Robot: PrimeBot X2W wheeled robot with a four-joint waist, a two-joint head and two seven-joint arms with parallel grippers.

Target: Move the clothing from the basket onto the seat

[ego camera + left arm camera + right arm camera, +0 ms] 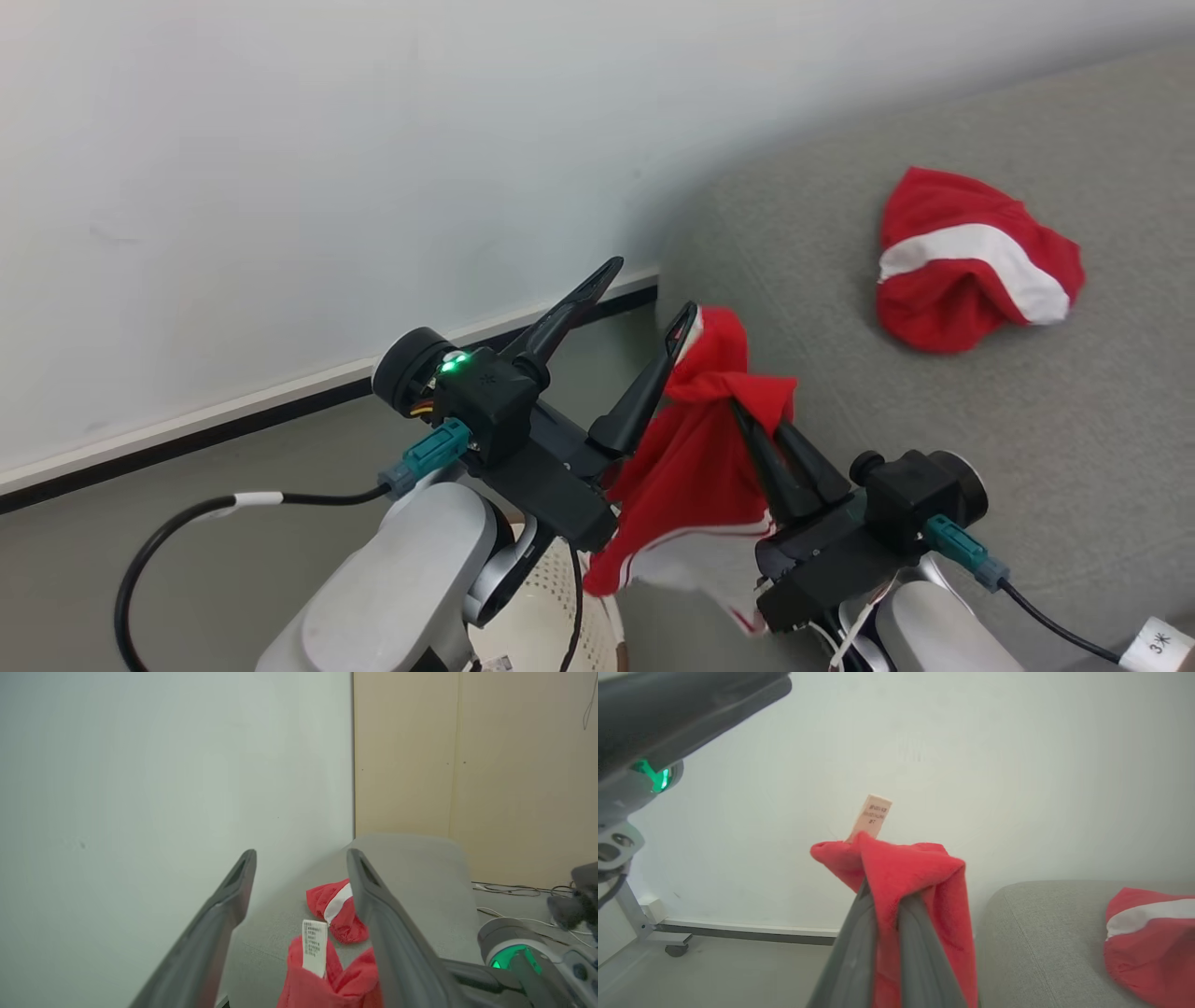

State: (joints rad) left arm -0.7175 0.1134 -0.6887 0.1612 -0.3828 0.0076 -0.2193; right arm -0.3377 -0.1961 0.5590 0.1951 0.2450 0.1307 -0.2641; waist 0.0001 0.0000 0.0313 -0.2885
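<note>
Ahead and to the left, a pale wall (280,140) with dark skirting above grey floor (280,467); to the right, the grey woven seat (934,448), rounded at its left corner. Far right on it, one red garment (971,261) in a crumpled heap, white band running left to right. Nearer, in the air by the seat's left edge, a second garment (695,467), pinched at its top between the pressed-together fingers of the right gripper (742,411): long axis vertical, white-striped hem hanging lowest (care label (314,947) poking up). Just beside it, left gripper (651,289), fingers spread wide. Below the arms, cream perforated basket (551,607).
</note>
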